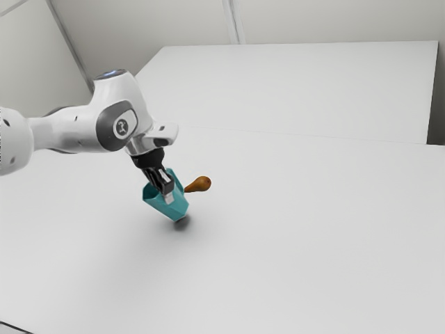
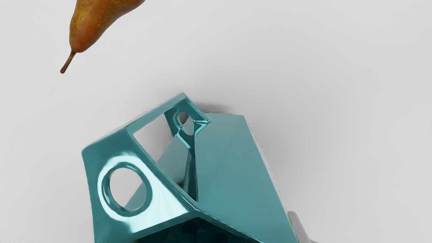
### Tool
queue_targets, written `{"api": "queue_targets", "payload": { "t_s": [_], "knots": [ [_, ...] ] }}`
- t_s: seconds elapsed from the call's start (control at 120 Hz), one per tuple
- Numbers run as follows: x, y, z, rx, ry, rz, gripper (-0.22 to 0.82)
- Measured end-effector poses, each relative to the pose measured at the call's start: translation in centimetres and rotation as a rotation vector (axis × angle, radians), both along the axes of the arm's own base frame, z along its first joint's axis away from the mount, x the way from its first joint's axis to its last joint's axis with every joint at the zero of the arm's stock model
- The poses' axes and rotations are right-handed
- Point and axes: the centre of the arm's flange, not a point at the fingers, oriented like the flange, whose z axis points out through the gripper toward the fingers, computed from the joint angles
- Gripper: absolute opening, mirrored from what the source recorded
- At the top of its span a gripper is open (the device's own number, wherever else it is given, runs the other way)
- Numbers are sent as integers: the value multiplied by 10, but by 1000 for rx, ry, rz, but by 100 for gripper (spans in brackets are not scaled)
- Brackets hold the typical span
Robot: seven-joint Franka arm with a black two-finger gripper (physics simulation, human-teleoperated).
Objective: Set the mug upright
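The gripper (image 1: 168, 197) is at the teal mug (image 1: 176, 208), shut on its body, with one finger against the near side in the exterior view. The mug is tilted, its mouth toward the exterior view's upper left and its base toward the lower right, above a small dark shadow. In the wrist view the angular mug (image 2: 233, 162) shows its handle with round holes and part of its dark mouth. One fingertip of the gripper (image 2: 298, 227) appears beside the mug's wall; the opposite fingertip is hidden by the mug.
A brown pear (image 1: 200, 184) lies on the white table (image 1: 292, 243) just beyond the mug, toward the exterior view's right. In the wrist view the pear (image 2: 89, 27) has its stem pointing toward the mug's handle side, with a gap between them.
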Motion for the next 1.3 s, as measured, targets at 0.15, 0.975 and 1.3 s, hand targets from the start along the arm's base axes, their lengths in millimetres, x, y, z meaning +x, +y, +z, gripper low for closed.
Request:
{"api": "queue_targets", "payload": {
  "t_s": [0.15, 0.975, 1.3],
  "knots": [
    [-8, -15, -14, 64, 9, 29, -18],
    [-13, 8, -48, 196, 125, 264, -18],
    [-14, 5, -52, 198, 134, 304, -1]
  ]
}}
